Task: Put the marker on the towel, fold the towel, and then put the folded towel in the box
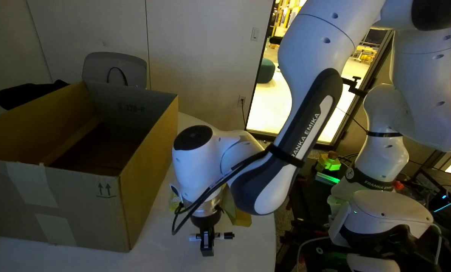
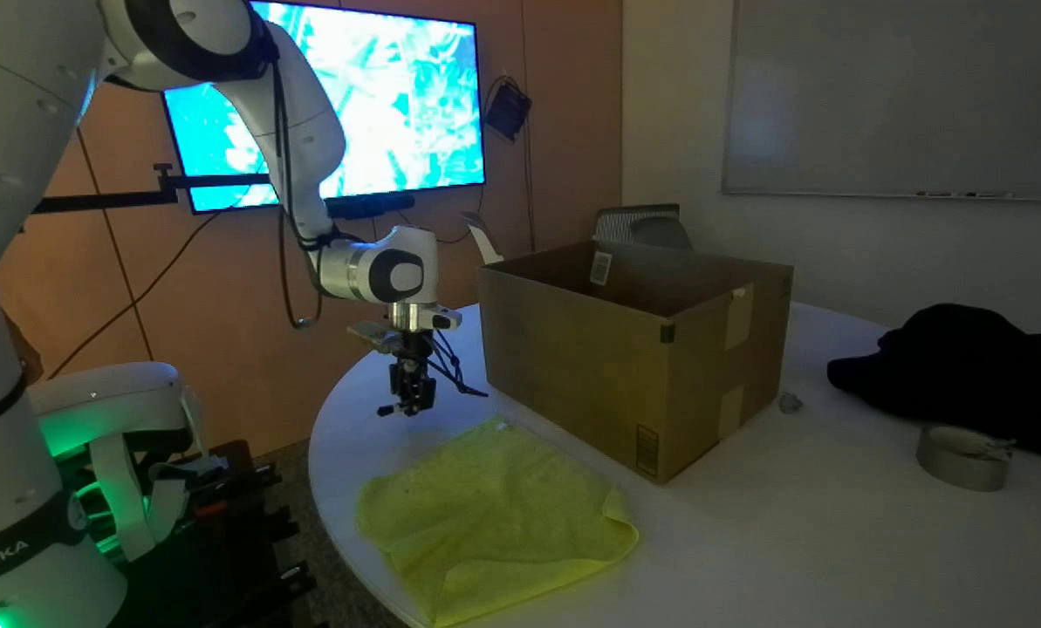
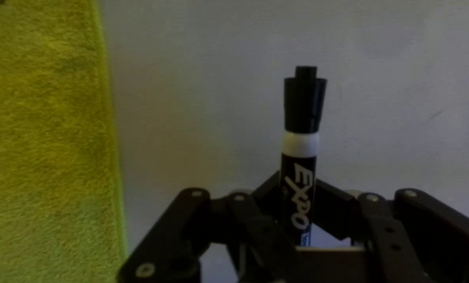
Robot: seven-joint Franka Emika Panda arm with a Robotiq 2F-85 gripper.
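My gripper (image 3: pixel 297 196) is shut on the marker (image 3: pixel 301 145), black with a white band and EXPO lettering, gripped around its barrel. In an exterior view the marker (image 1: pixel 225 236) lies level across the gripper (image 1: pixel 207 241), above the table. In an exterior view the gripper (image 2: pixel 413 388) is behind the towel, with a dark marker end (image 2: pixel 386 410) sticking out. The yellow-green towel (image 2: pixel 494 515) lies spread flat, one edge slightly turned up; it also shows in the wrist view (image 3: pixel 41 137), left of the marker. The open cardboard box (image 1: pixel 149 170) stands beside the gripper, also in an exterior view (image 2: pixel 572 366).
The white round table (image 2: pixel 747 558) carries everything; its edge runs close to the towel. A roll of tape (image 2: pixel 963 458), a small grey lump (image 2: pixel 789 402) and a black cloth (image 2: pixel 965 371) lie on the far side of the box. A chair (image 1: pixel 115 68) stands behind the box.
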